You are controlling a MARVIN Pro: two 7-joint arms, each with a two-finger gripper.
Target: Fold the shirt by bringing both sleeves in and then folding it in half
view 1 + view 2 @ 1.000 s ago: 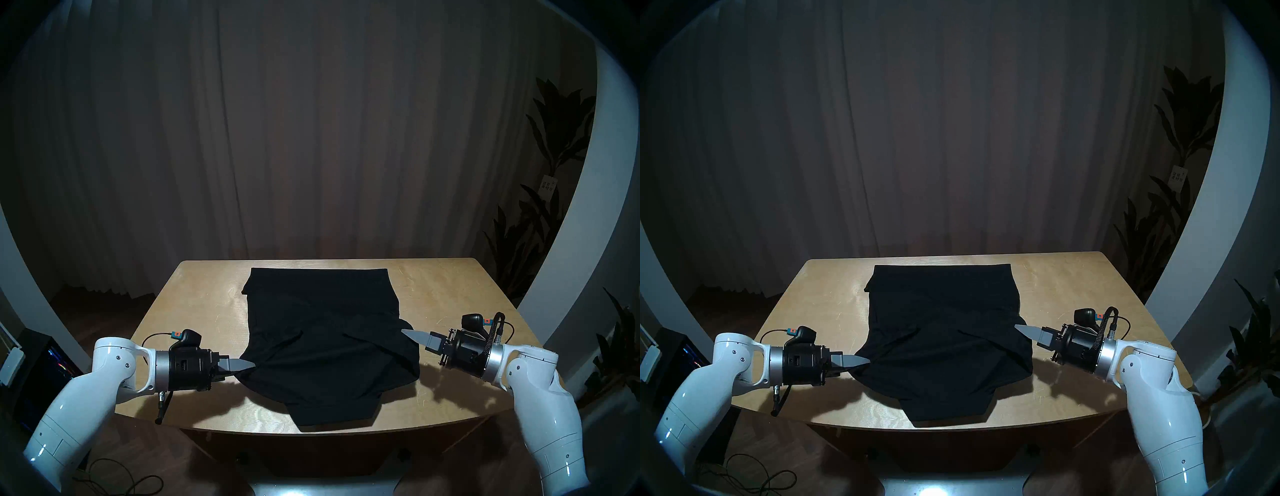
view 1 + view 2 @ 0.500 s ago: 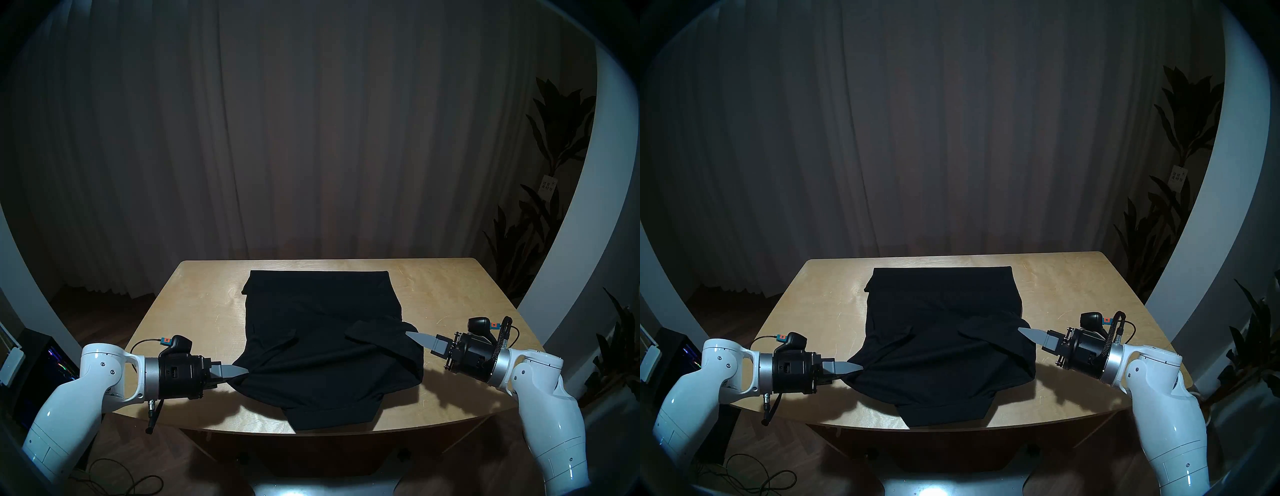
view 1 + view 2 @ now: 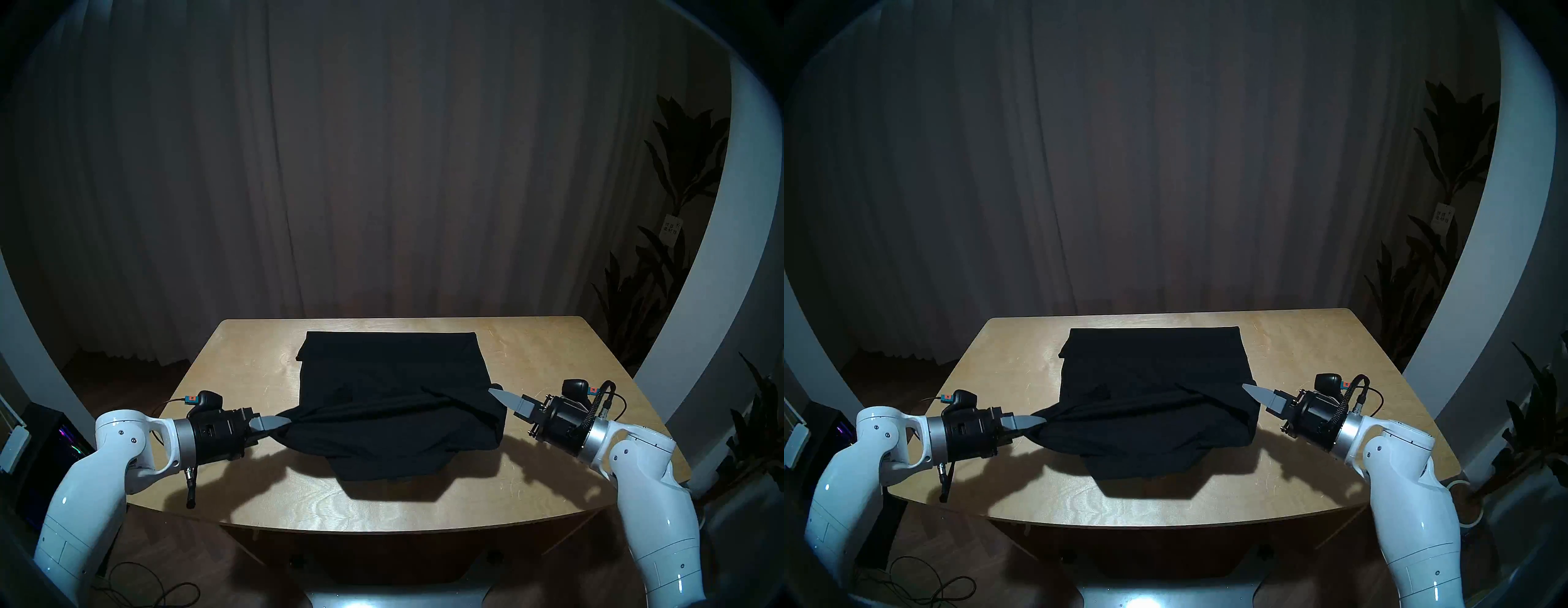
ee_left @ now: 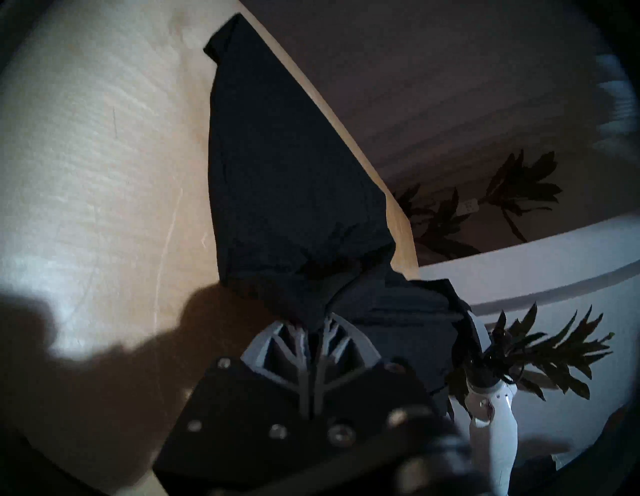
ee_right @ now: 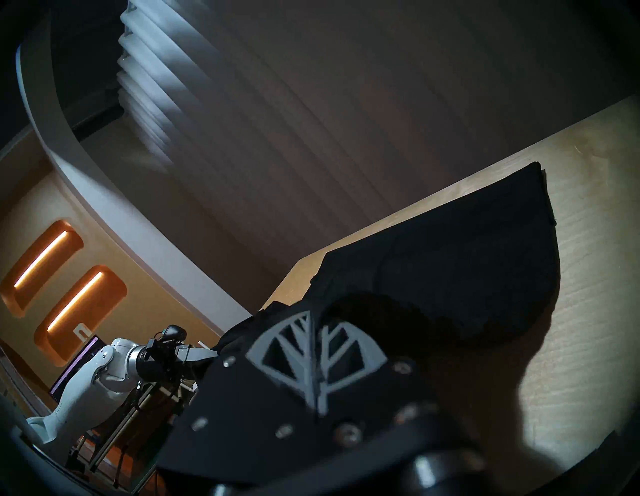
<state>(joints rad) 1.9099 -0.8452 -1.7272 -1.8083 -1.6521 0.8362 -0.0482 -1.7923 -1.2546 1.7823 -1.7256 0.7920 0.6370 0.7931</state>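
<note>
Both grippers, left gripper point(image 3: 283, 421) and right gripper point(image 3: 497, 393), stay clamped on the shirt point(image 3: 392, 373); its near edge has lifted off the table point(image 3: 237, 361), starting the half fold.

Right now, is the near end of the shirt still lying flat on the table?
No: both grippers, left and right, hold the shirt at its sides, and its near end hangs lifted above the table.

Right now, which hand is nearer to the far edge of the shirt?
Right, slightly. The right hand grips the shirt beside its middle; the left hand grips it closer to the near edge.
</note>
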